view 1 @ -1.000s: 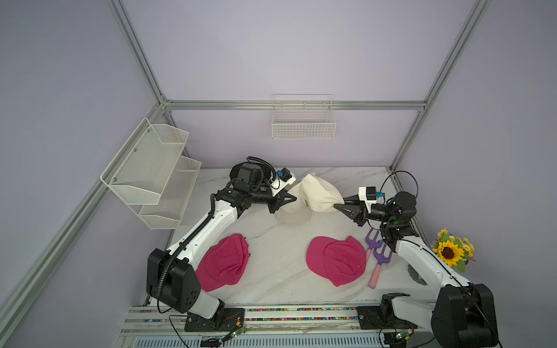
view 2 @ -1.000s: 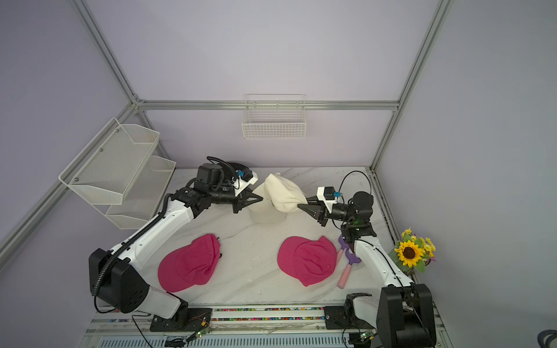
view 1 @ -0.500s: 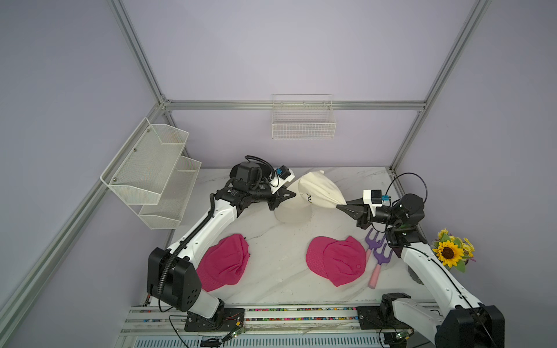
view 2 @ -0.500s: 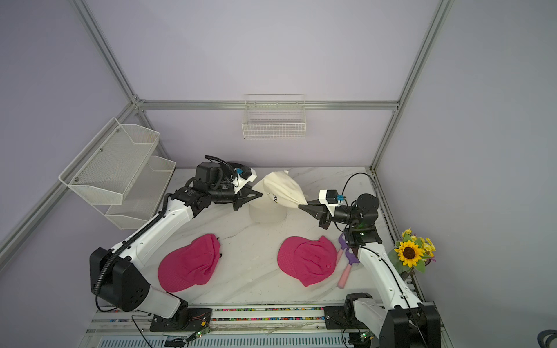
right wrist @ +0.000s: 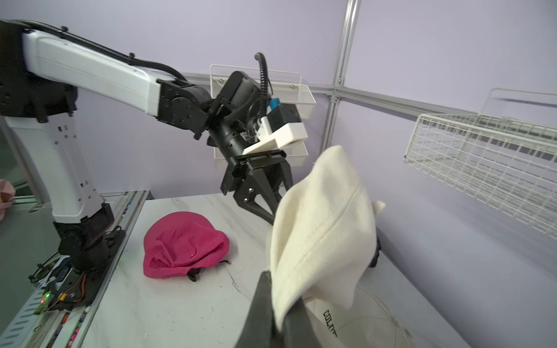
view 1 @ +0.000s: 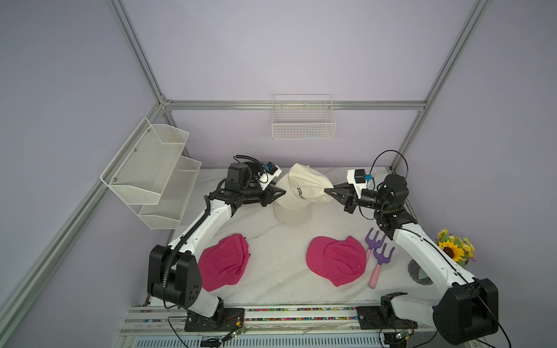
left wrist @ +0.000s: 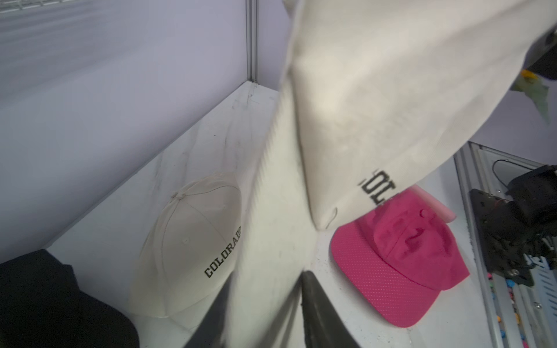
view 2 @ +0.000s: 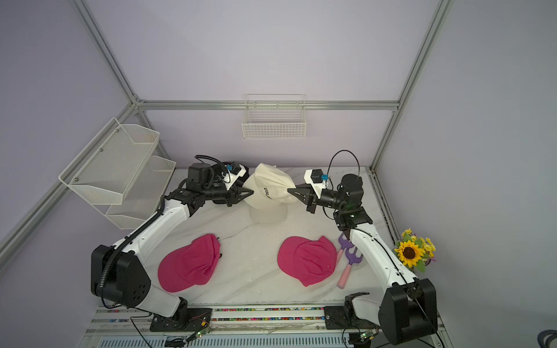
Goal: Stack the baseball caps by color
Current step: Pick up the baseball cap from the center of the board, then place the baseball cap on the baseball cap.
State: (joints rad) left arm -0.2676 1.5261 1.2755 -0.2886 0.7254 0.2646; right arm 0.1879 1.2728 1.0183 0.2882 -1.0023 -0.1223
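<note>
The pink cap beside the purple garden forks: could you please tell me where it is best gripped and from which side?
Probably the brim of the pink cap, approached from above on its side facing the middle of the table. The brim lies flat with bare marble beside it, while the soft crown sits close beside the purple garden forks.

A raised cream cap (left wrist: 391, 90) partly hides a pink cap (left wrist: 416, 259).

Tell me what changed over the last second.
The left end effector opened, loosening its hold on the raised cream cap. The right end effector, shut on it, shifted it slightly up or back. The pink caps, the cream cap on the table and the purple forks stayed put.
</note>
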